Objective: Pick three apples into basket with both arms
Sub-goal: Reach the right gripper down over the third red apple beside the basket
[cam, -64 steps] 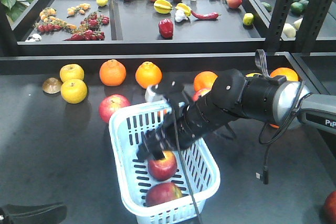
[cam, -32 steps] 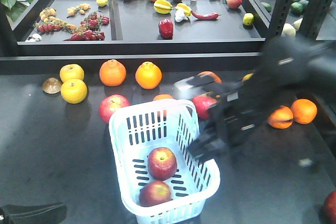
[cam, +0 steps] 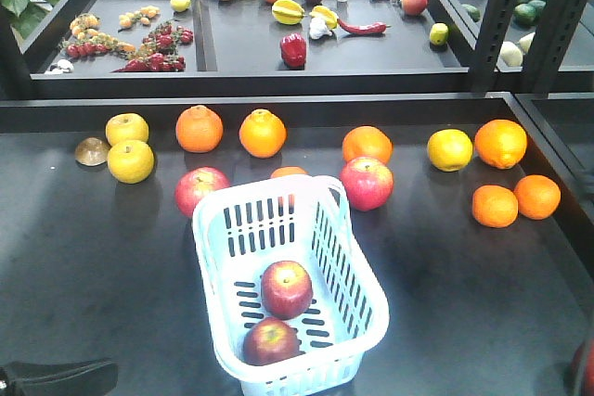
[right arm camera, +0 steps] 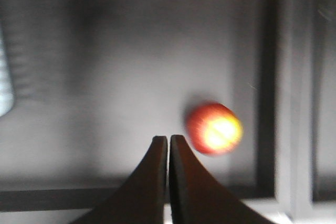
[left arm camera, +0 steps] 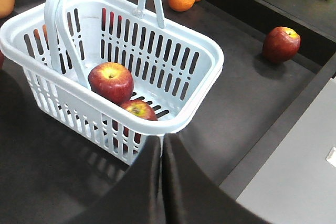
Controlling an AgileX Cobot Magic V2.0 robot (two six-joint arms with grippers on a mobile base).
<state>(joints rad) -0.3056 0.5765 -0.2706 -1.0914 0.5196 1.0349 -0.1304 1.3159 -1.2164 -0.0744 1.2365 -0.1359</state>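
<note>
The pale blue basket (cam: pixel 269 191) stands at the table's front middle, handle upright. Two dark red apples lie inside it, one (cam: pixel 286 288) behind the other (cam: pixel 270 340). In the left wrist view my left gripper (left arm camera: pixel 161 139) is shut and empty, its tips just short of the basket's rim (left arm camera: pixel 173 125); both apples (left arm camera: pixel 111 81) (left arm camera: pixel 137 111) show there. My right gripper (right arm camera: pixel 168 139) is shut and empty in a blurred view, with a third red apple (right arm camera: pixel 214 128) on the table just ahead and to the right. That apple (cam: pixel 585 364) sits at the front right corner.
Two more red apples (cam: pixel 201 190) (cam: pixel 367 183) lie just behind the basket, among oranges (cam: pixel 200 128) and yellow fruit (cam: pixel 130 160). Raised trays of mixed produce (cam: pixel 293 49) run along the back. A dark part of my left arm (cam: pixel 56 377) shows at the bottom left.
My right arm has pulled back from over the basket to the right and left the front view. The apple it hovered over stays in the basket; the nearer apple has rolled slightly left.
</note>
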